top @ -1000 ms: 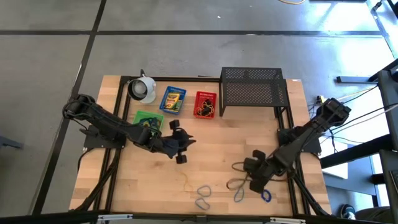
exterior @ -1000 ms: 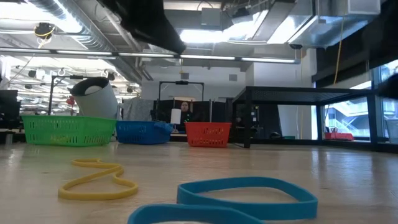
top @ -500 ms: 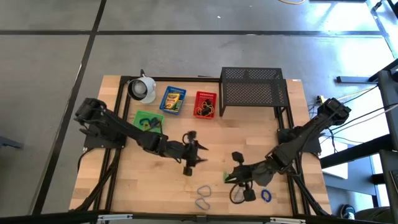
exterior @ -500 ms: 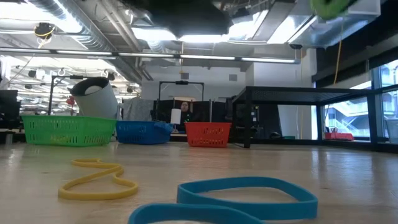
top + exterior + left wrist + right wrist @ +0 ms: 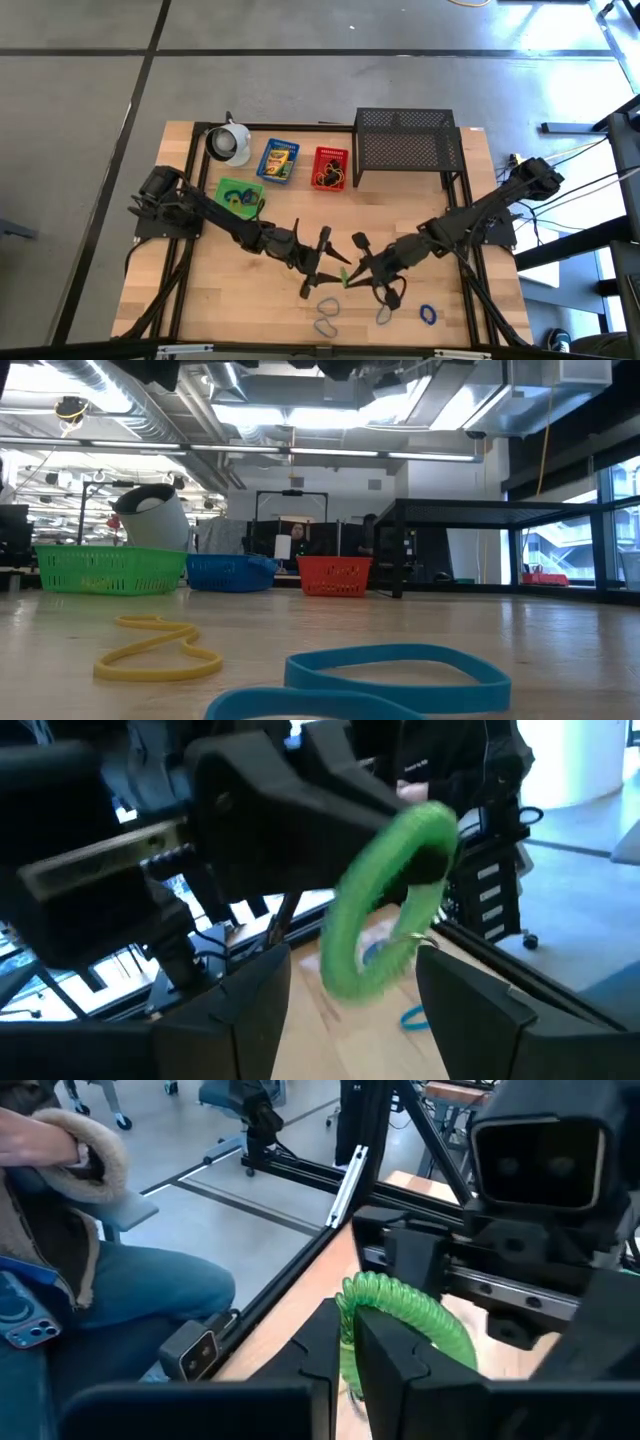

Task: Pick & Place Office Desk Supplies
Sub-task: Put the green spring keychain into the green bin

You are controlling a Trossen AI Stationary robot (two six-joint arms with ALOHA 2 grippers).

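Note:
A green rubber-band loop [image 5: 385, 910] hangs in the air over the table's middle near part [image 5: 347, 275]. My right gripper [image 5: 354, 270] is shut on it and reaches in level from the right. My left gripper [image 5: 320, 264] faces it from the left and is open. Its two fingers [image 5: 250, 1010] stand on either side of the loop; I cannot tell whether they touch it. Blue loops [image 5: 325, 315] and a yellow loop [image 5: 155, 650] lie flat on the wood near the front edge. My right gripper pinches one stretch of the green loop's band [image 5: 350, 1295] between its two shut fingers. The fingers lie about level and come from the table's right side. The rest of the loop [image 5: 420, 1315] juts past the fingertips, lifted clear of the table.
Along the far left stand a white cup-like object [image 5: 229, 142], a green basket [image 5: 238, 193], a blue basket with a crayon box [image 5: 279, 160] and a red basket [image 5: 330, 168]. A black wire-mesh rack [image 5: 408, 140] fills the far right. More loops [image 5: 428, 314] lie near the front.
My right gripper has risen from the table's near right part with the green loop, gone left toward the middle and tipped up to about level. The loop is lifted clear. My left gripper has gone right and toward the near edge, turning to face the loop.

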